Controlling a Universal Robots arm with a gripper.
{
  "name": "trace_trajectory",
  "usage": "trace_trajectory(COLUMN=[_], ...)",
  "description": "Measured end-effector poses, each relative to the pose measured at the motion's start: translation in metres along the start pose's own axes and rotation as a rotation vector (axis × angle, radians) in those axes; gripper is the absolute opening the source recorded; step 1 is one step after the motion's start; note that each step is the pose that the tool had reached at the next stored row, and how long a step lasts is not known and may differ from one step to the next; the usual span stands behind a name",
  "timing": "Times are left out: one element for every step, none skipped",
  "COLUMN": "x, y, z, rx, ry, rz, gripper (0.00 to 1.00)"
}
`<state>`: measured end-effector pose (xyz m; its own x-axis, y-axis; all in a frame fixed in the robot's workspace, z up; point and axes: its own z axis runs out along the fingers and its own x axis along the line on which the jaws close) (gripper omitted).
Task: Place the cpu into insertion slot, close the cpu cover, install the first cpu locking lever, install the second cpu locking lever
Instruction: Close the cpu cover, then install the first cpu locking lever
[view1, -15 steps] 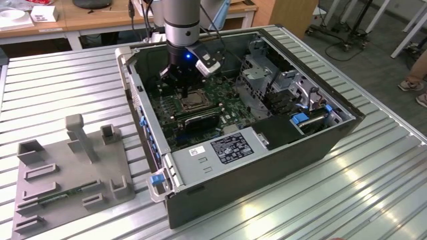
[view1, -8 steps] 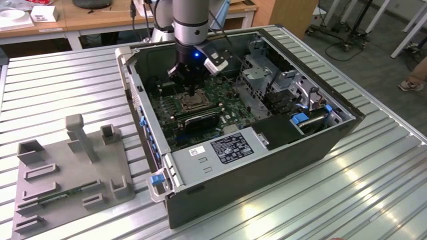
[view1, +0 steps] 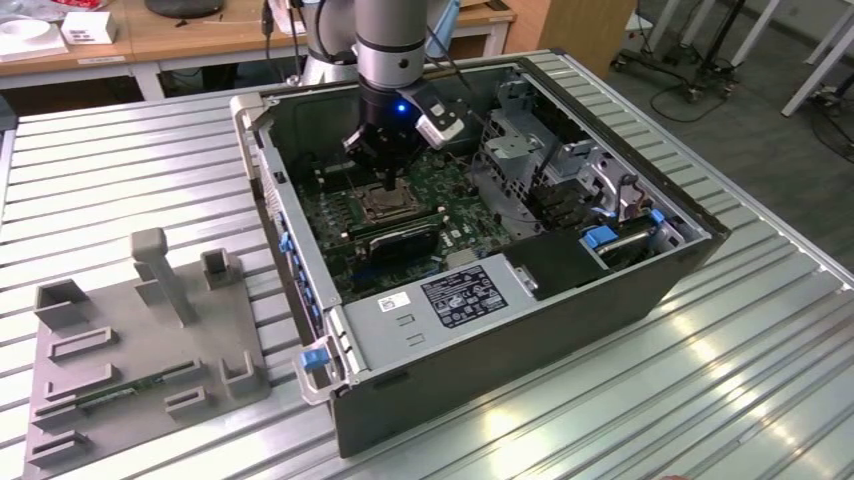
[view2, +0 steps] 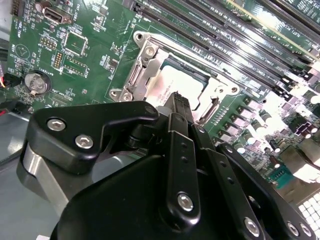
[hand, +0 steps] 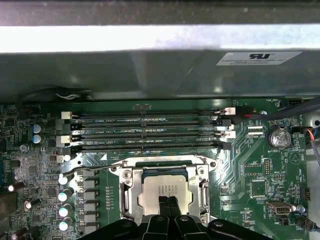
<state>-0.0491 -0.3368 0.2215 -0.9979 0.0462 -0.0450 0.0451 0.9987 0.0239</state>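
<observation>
**Q:** Entry one, the cpu (hand: 162, 189): where is it, and what is its status?

**A:** It is seated flat in the socket on the motherboard (hand: 250, 165), so placement looks done. The cpu cover (hand: 128, 194) lies down around it, with the chip's metal top showing through its window, so that step also looks done.

**Q:** The levers?

**A:** One thin wire locking lever (hand: 82, 169) juts out sideways from the socket corner and looks unlatched. The second cannot be made out. Both lever steps are judged outstanding.

**Q:** The gripper (hand: 168, 201)?

**A:** Its fingers are pressed together with nothing between them, and the tips are at the near edge of the chip's top. Whether they touch it cannot be told.

**Q:** Clearances?

**A:** The memory slots (hand: 150, 132) run just beside one side of the socket, and a row of capacitors (hand: 65, 196) stands near the loose lever. In the exterior view the computer case (view1: 534, 330) is open above, its wall is on the exterior view's left and the drive cage (view1: 534, 160) on the right. The best room is judged to be straight upward.
</observation>
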Motion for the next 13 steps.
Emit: trace_trajectory(x=[-0.0002,-0.0004,-0.0005,-0.0005,-0.0005,-0.0005,-0.0005,-0.0005,-0.0005,-0.0005,-0.0002,0.0004,0.0013], y=[0.0000,0.0001,0.0001,0.0001,0.0001,0.0001,0.0001,0.0001,0.0001,0.0001,0.0001,0.0001,0.0000], z=[0.0000,0.0000,0.0000,0.0000,0.0000,0.0000,0.0000,0.0000,0.0000,0.0000,0.0000,0.0000,-0.0001], rx=[0.0000,0.0000,0.0000,0.0000,0.0000,0.0000,0.0000,0.0000,0.0000,0.0000,0.0001,0.0001,0.0001], ry=[0.0000,0.0000,0.0000,0.0000,0.0000,0.0000,0.0000,0.0000,0.0000,0.0000,0.0000,-0.0001,-0.0001], rz=[0.000,0.000,0.000,0.000,0.000,0.000,0.000,0.000,0.000,0.000,0.000,0.000,0.000], gripper=[0.10,0.10,0.10,0.10,0.10,0.10,0.10,0.10,0.10,0.10,0.10,0.10,0.10])
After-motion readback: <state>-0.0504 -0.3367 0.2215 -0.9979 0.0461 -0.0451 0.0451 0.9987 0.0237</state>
